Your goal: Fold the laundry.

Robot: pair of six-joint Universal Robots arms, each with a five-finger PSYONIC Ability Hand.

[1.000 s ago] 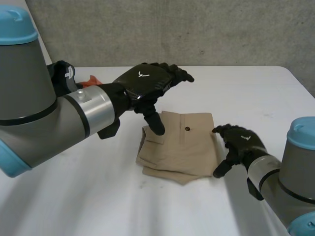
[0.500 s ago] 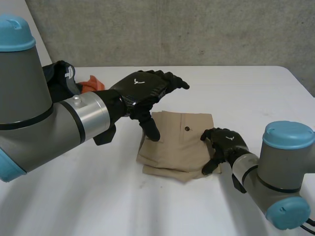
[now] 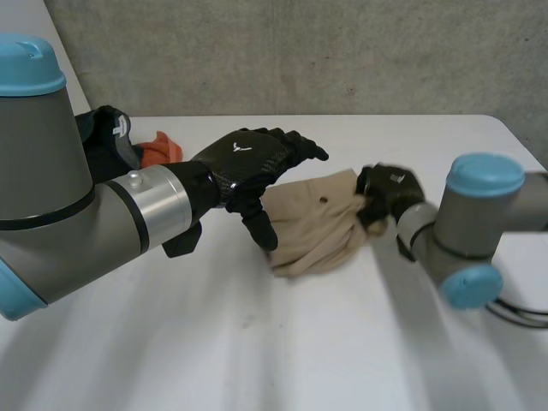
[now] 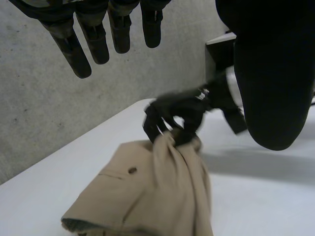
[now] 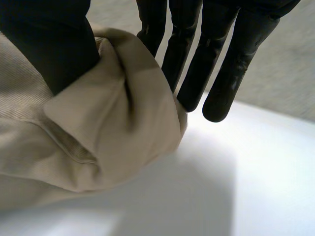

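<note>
Tan shorts (image 3: 315, 229) lie bunched on the white table (image 3: 257, 351), their right side raised off it. My right hand (image 3: 390, 190) is shut on that raised edge. In the right wrist view the cloth (image 5: 103, 132) is pinched between the thumb (image 5: 49, 44) and the fingers (image 5: 197, 54). My left hand (image 3: 248, 163) hovers open just left of the shorts, fingers spread and its thumb pointing down near the cloth's left end. The left wrist view has the left hand (image 4: 268, 73) above the shorts (image 4: 147, 196), with the right hand (image 4: 174, 115) gripping their far end.
A heap of dark and orange clothes (image 3: 137, 144) sits at the table's back left, behind my left arm. A grey wall (image 3: 342, 51) stands behind the table. My right arm (image 3: 471, 231) reaches in over the table's right side.
My right hand has moved onto the right edge of the shorts, closed on it and pulled it back, bunching the folded shorts. The left hand stayed open, shifting slightly left.
</note>
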